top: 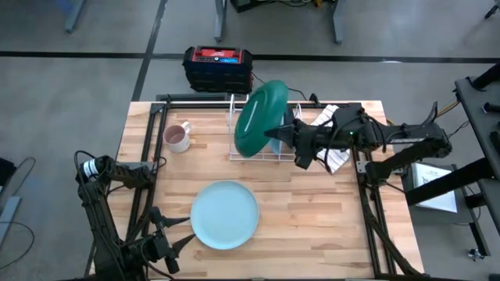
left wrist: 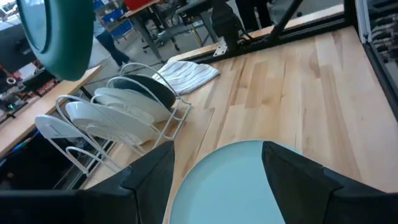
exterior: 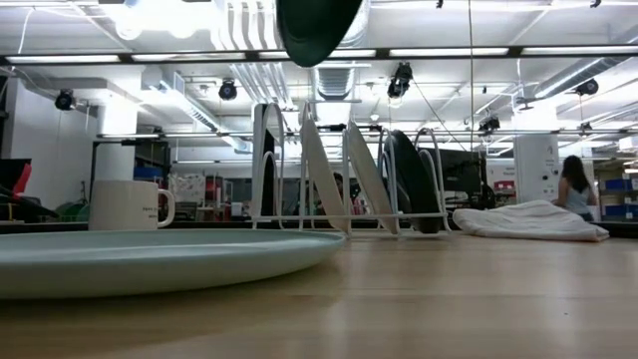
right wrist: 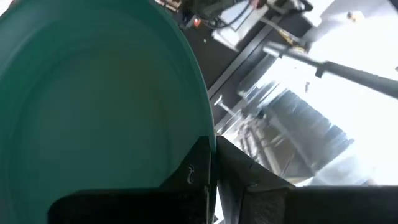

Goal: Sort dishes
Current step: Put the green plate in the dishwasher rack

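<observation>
A dark green plate (top: 262, 117) hangs in the air over the white wire dish rack (top: 258, 148) at the table's far middle, with my right gripper (top: 278, 135) shut on it. It also shows at the top of the low view (exterior: 317, 25) and in the left wrist view (left wrist: 53, 34). The rack (left wrist: 118, 112) holds white plates and a dark one standing on edge in its slots. A pale blue plate (top: 225, 215) lies flat on the table near the front. My left gripper (left wrist: 217, 180) is open well above the table, to the left of that plate, touching nothing. My right gripper pinches the green plate's rim (right wrist: 208, 134) between its two fingers (right wrist: 193, 177), one on each face. The fingers come level from the table's right side. The plate stands tilted on edge, lifted clear above the rack.
A white mug (top: 178, 138) stands left of the rack. A white striped cloth (top: 334, 160) lies right of the rack under my right arm, and also shows in the low view (exterior: 528, 221). A black and red box (top: 219, 69) sits beyond the far edge. A person (exterior: 576, 189) is in the room behind.
</observation>
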Robot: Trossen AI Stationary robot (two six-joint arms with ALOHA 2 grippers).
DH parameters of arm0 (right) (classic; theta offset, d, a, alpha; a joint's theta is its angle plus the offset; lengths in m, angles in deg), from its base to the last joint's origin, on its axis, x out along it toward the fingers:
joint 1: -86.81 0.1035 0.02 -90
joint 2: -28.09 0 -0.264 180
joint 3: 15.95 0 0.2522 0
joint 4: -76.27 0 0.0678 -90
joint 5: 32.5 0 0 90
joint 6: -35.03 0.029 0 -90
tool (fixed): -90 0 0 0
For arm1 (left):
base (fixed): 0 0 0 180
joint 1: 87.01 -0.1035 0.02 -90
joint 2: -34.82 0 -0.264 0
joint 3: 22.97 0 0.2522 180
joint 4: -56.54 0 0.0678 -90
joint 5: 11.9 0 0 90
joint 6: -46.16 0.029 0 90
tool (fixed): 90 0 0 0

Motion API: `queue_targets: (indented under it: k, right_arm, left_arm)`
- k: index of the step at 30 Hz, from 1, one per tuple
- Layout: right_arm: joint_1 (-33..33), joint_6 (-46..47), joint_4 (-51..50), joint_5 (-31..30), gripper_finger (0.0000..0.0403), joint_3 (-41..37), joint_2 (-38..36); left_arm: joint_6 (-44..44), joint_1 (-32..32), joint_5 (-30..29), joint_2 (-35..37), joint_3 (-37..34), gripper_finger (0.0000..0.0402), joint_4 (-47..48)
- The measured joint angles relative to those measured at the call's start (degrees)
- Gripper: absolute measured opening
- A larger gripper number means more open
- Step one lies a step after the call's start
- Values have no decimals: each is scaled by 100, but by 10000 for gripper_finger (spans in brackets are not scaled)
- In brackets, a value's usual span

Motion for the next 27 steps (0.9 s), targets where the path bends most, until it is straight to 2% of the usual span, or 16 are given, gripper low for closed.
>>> queue_targets:
  k: [10,18,27]
  right_arm:
    - [-756,-484,-354,1155,0,-3,157]
    - [-1254,-917,-433,1661,0,-4,264]
    - [-1814,-1012,-573,2632,0,-4,395]
  left_arm:
    - [-64,0,-665,-4,0,233,-70]
    - [-45,-56,-1184,-4,-2,233,-150]
    - [-34,-319,-1212,-4,-2,233,-206]
